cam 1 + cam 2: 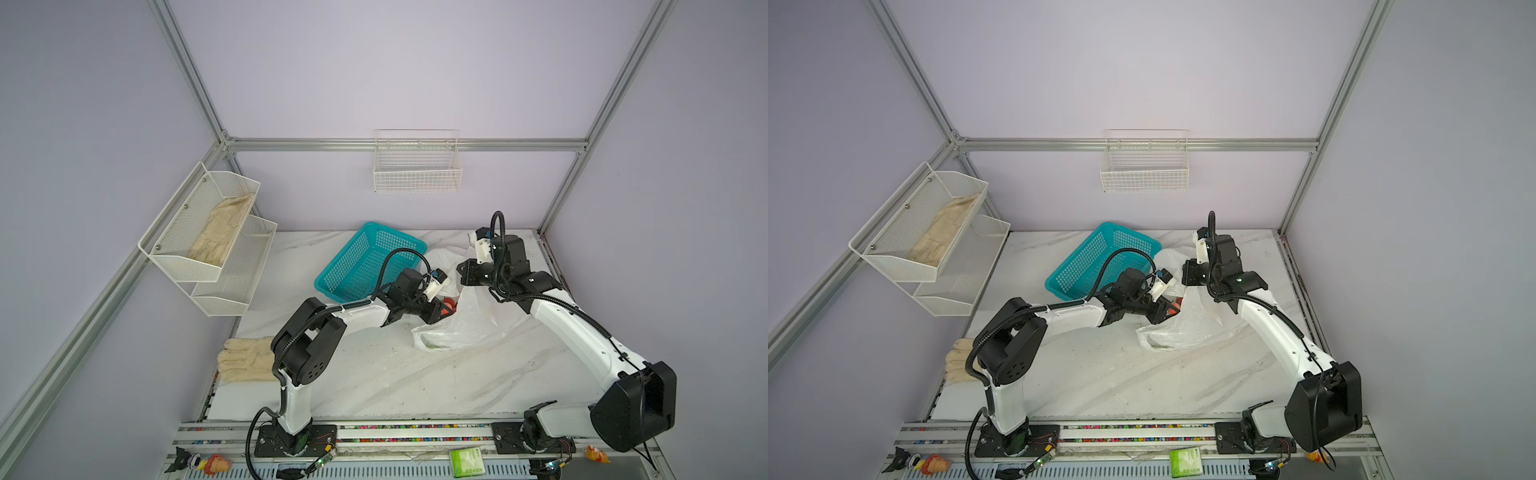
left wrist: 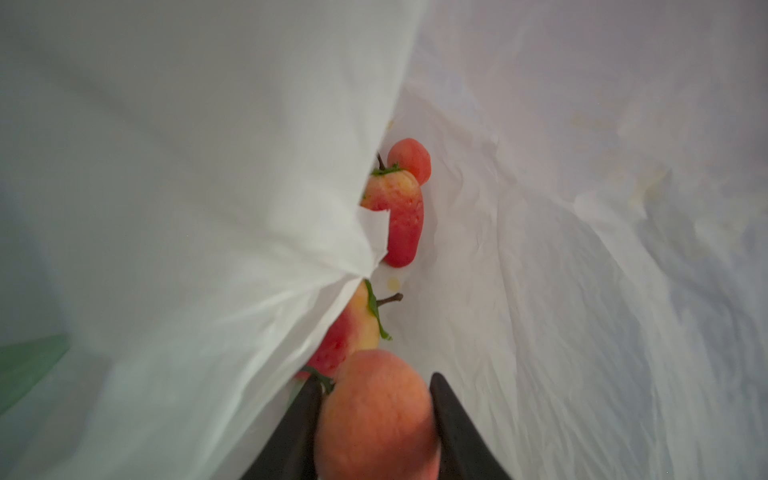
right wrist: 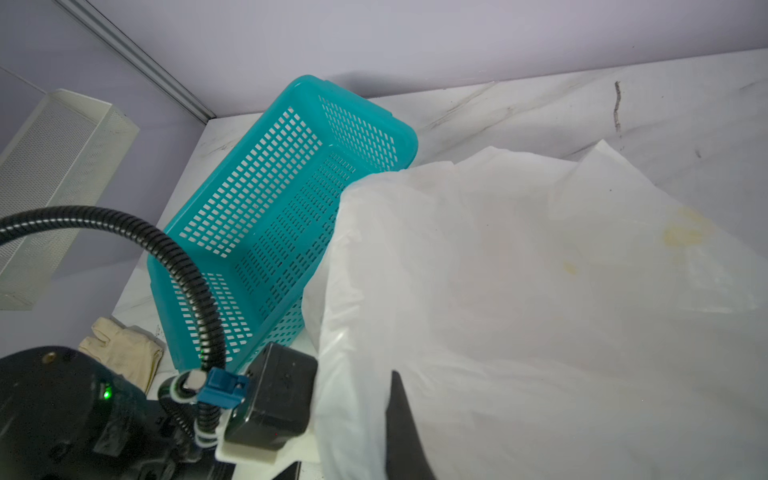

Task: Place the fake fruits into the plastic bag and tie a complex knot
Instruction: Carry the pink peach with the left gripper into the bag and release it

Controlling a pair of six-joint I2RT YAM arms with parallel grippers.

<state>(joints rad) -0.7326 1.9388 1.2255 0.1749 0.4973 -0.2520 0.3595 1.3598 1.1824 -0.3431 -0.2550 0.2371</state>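
While it sits clamped between the two black fingers (image 2: 299,436) of the left gripper (image 2: 374,384), a peach-red fake fruit (image 2: 376,415) hangs just inside the mouth of the thin, translucent white plastic bag (image 2: 582,291). Three more fruits lie deeper on the film. A long red one (image 2: 405,224) touches a small round one (image 2: 411,160), and a third with a green cap and brown stem (image 2: 353,328) is half hidden under a fold.

In both top views the plastic bag (image 1: 469,328) (image 1: 1187,328) lies crumpled on the white marble-patterned table (image 1: 415,374), toward the back and right of centre. The left arm rises from its front-rail base, bends sharply at the elbow and reaches its white forearm back and to the right, with the wrist dipped into the bag's opening.

The right arm swings wide from its base and runs a long white link toward the back. Its wrist folds so that the right gripper (image 1: 462,272) points left — jaws closed on the bag's rim, holding it raised. One dark finger (image 3: 401,415) shows against the film.

A teal perforated plastic basket (image 1: 365,266) stands tilted just beside the bag. A beige fabric glove (image 1: 245,357) lies at the table's left edge. A green packet (image 1: 467,460) on the front rail carries print — too small to read.
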